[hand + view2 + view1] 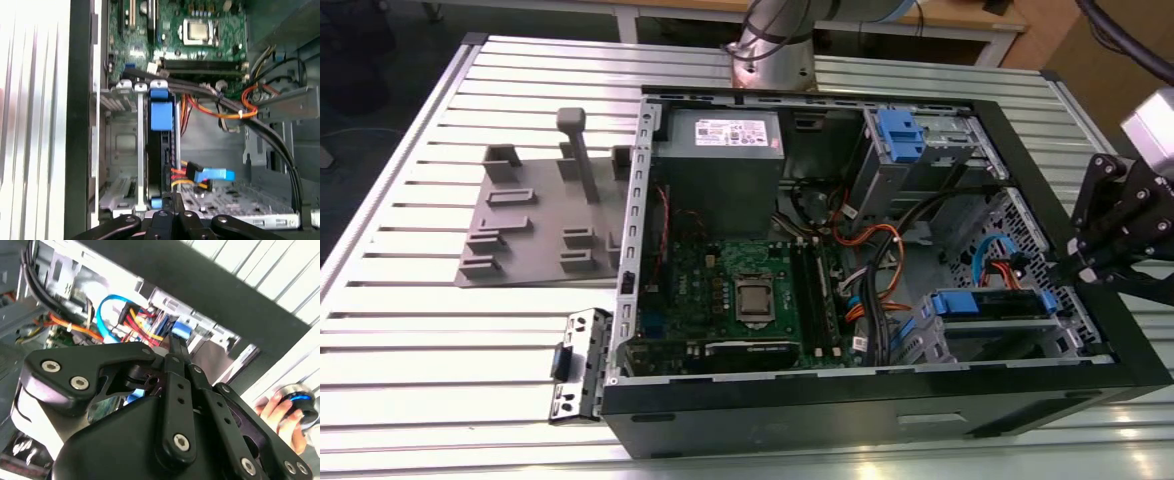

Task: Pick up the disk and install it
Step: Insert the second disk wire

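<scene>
The disk (pixel 994 298) sits on edge in the lower drive bay at the exterior view's right side of the open computer case (pixel 854 400), framed by its blue carrier bracket (pixel 161 114). In the first wrist view its dark narrow edge (pixel 163 160) runs down the bay slot. My gripper (pixel 1078 266) hangs over the case's right wall, just beyond the disk's outer end. In both wrist views the black fingers (pixel 176 352) meet at a point with nothing between them, and the tip (pixel 173 200) is at the disk's blue end tab.
Red, yellow and blue cables (pixel 210 175) plug in beside the disk. A blue-fronted drive cage (pixel 914 140), a grey power supply (pixel 718 135) and the motherboard (pixel 747 295) share the case. A grey fixture plate (pixel 540 215) lies left of it. A person's hand (pixel 277 412) holds a round device outside the case.
</scene>
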Controlling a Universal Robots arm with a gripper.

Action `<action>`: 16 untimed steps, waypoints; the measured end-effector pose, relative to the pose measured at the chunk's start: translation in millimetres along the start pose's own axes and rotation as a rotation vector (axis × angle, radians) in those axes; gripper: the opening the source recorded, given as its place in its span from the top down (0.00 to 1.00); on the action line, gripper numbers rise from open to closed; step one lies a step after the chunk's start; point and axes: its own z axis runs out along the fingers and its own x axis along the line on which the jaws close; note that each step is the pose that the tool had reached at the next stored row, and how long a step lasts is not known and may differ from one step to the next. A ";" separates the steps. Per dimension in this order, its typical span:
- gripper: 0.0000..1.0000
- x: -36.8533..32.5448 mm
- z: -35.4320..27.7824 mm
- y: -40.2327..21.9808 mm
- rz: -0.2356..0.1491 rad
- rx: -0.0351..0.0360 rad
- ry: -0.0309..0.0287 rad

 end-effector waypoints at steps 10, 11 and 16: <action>0.83 -0.6 0.1 0.1 -0.003 0.0370 -0.0001; 0.77 -0.7 0.0 0.1 -0.003 0.0406 0.0000; 0.59 -0.6 0.0 0.1 -0.004 0.0577 0.0000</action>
